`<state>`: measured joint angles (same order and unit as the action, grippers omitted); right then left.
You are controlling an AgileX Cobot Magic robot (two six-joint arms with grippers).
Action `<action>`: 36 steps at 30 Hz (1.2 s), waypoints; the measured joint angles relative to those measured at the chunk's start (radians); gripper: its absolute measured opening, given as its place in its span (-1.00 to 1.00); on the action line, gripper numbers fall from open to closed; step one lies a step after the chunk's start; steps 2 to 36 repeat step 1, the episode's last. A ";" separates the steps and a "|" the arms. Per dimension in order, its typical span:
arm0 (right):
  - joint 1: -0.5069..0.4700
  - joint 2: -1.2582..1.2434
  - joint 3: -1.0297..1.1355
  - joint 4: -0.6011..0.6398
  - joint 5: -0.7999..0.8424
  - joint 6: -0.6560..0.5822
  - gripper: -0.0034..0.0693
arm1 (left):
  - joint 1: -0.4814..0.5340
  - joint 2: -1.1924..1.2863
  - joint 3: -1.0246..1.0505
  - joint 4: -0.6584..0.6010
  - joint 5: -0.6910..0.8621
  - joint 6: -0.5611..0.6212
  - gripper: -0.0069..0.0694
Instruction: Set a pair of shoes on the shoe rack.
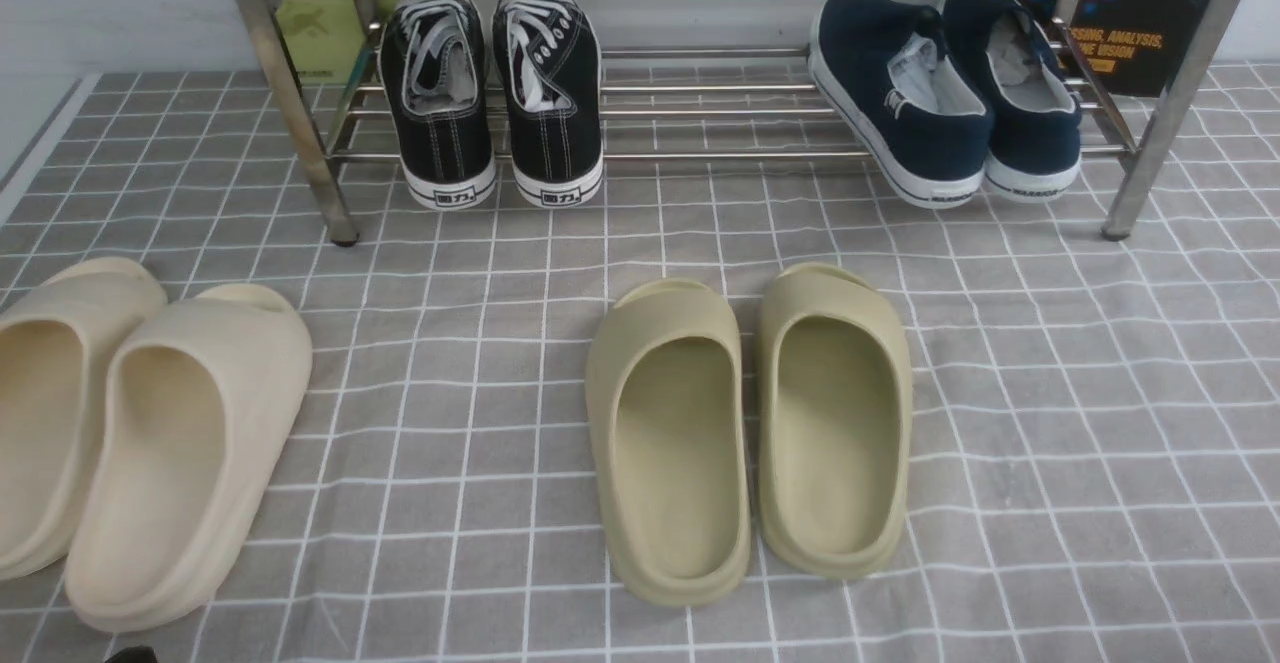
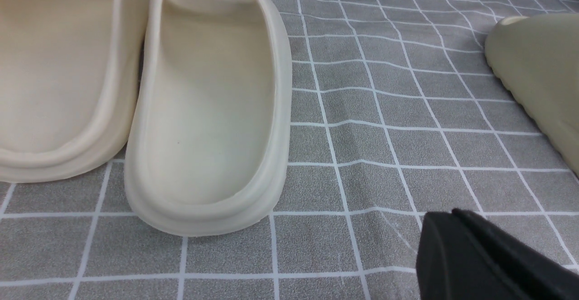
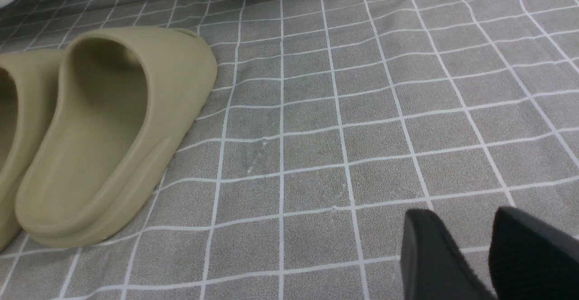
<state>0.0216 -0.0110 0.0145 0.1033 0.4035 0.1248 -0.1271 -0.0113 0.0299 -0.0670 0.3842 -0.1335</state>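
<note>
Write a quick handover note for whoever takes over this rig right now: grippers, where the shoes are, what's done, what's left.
Left gripper: shut, empty, low over the cloth beside the cream slides.
Right gripper: open, empty, beside the olive slides.
Black canvas sneakers: side by side on the steel shoe rack, lower shelf, left end, heels outward.
Done: the pair looks placed.
Left: apparently nothing for this pair.

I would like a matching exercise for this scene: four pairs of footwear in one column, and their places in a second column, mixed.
Things:
1. black canvas sneakers
2. navy slip-on sneakers
3. cream slides
4. olive slides

Places:
A. on the cloth, middle
B. on the shoe rack, left part
C. on the cloth, far left
D. on the shoe rack, right part

Pairs: 1-B, 2-D, 3-C, 4-A
</note>
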 joint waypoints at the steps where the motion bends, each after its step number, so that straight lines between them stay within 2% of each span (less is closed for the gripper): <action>1: 0.000 0.000 0.000 0.000 0.000 0.000 -0.25 | 0.000 0.000 0.000 0.000 0.000 0.000 -0.82; 36: 0.000 0.000 0.000 0.000 0.000 0.000 -0.25 | 0.000 0.000 0.000 0.000 0.000 0.000 -0.82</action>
